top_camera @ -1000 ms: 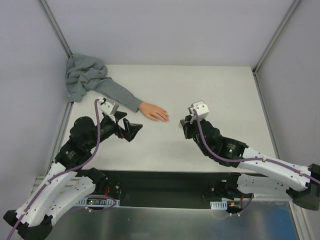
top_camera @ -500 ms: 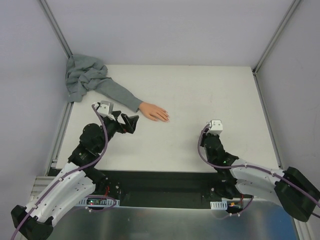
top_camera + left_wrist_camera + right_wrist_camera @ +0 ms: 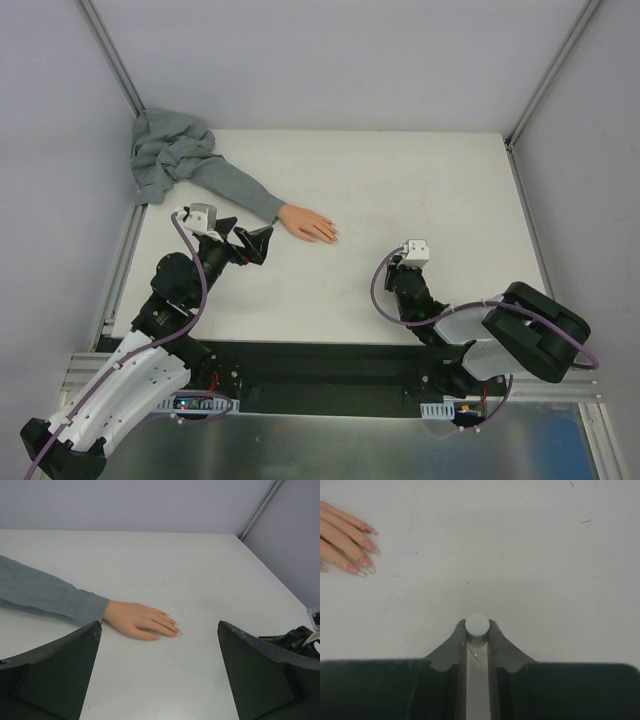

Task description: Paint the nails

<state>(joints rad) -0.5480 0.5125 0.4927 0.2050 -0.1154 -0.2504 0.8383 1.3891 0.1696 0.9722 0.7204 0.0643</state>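
The nails (image 3: 368, 545) showed pinkish at the fingertips of the fake hand (image 3: 308, 223), which lay flat on the table (image 3: 420, 180). Its grey sleeve (image 3: 235, 188) ran away from it to the far left. My left gripper (image 3: 159, 645) hung just near of the fake hand, spread wide and empty. My right gripper (image 3: 477, 630) sat well to the fake hand's right and nearer, clamped on a slim clear-grey stick (image 3: 478, 624) with a white round tip.

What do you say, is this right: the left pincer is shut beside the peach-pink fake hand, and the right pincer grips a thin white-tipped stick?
Not quite: the left pincer stands open, as the left wrist view shows. It is beside the peach-pink fake hand, and the right pincer grips the thin white-tipped stick.
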